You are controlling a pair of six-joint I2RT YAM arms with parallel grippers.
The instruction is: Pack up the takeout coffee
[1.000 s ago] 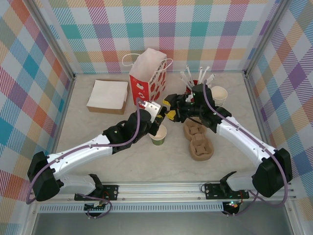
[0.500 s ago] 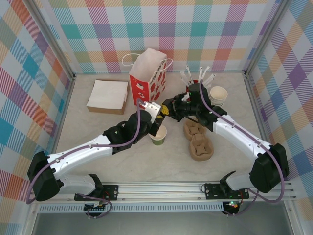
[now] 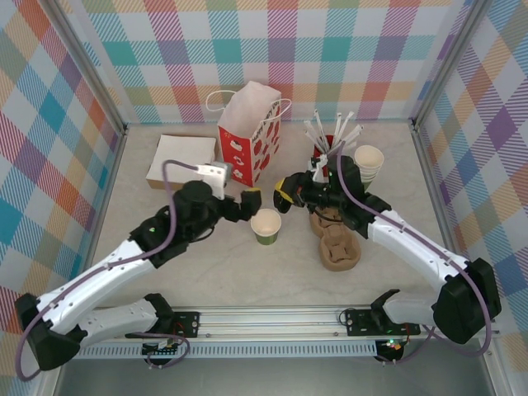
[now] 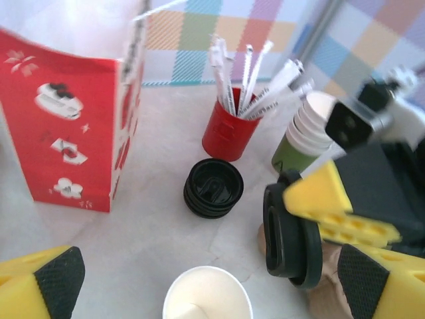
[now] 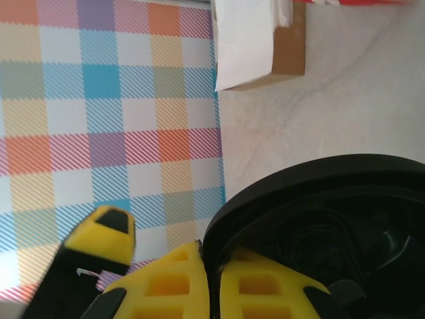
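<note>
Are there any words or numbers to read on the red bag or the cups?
None can be read.
red paper bag: only small white pictures on the front; marks on its side too small to read.
white wrappers in the red cup: too blurred.
stacked green cups: plain.

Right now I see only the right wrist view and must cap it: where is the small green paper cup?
Observer: The small green paper cup stands open, lower left of the right pincer in the top view.
Operator: Is the lid level?
Observer: No, the round black plastic lid is held on edge.
Operator: And the left pincer?
Observer: The left pincer is wide open, just left of the cup.
</note>
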